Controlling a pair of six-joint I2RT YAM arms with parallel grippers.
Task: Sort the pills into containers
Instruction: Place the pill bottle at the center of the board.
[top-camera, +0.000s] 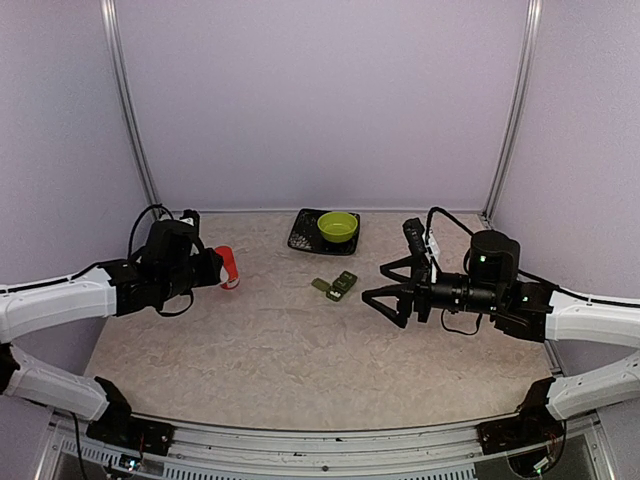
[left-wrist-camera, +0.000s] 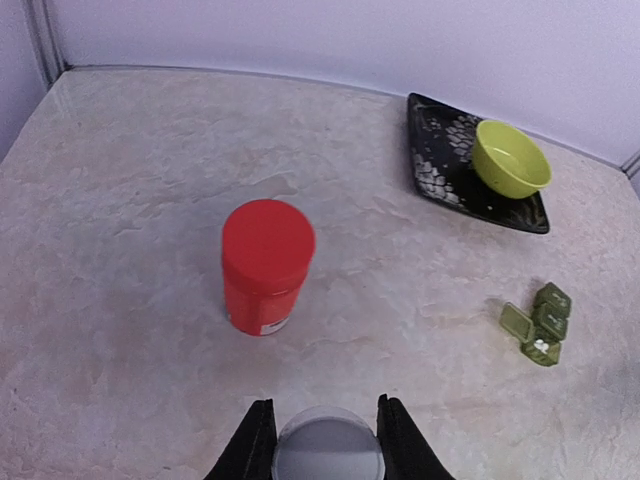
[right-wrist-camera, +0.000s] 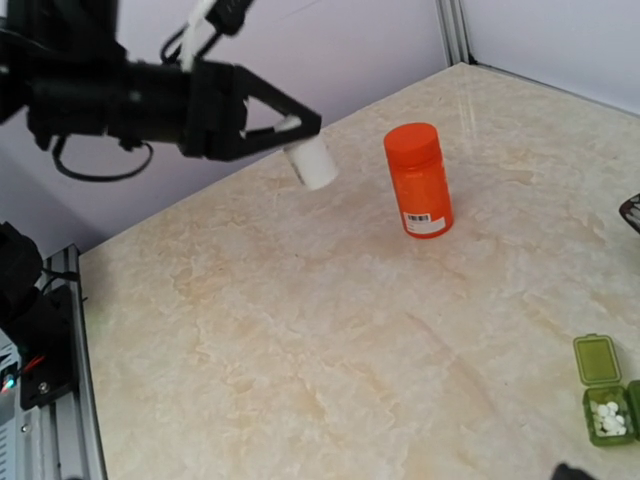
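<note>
Your row of three small dark green plastic pill containers (top-camera: 340, 286) sits mid-table, near the black patterned tray (top-camera: 303, 238), one hinged lid (right-wrist-camera: 597, 358) flipped open beside the white pills (right-wrist-camera: 607, 416) in its box. Expect it to be light, stiff and quick to skid on the smooth top; pinch the row across its side walls, never by the thin lid. Your right gripper (top-camera: 376, 284) hangs spread wide beside it, empty. Your left gripper (left-wrist-camera: 322, 432) is clamped on a small white cylinder (right-wrist-camera: 312, 163) near the red lidded bottle (left-wrist-camera: 265, 270).

Red bottle (left-wrist-camera: 265, 265), white cylinder (right-wrist-camera: 312, 163), lime-green bowl (left-wrist-camera: 510, 160), black white-patterned tray (left-wrist-camera: 435, 150), olive-green containers (left-wrist-camera: 545, 322), white pills (right-wrist-camera: 607, 415), beige marbled table (left-wrist-camera: 130, 200)
</note>
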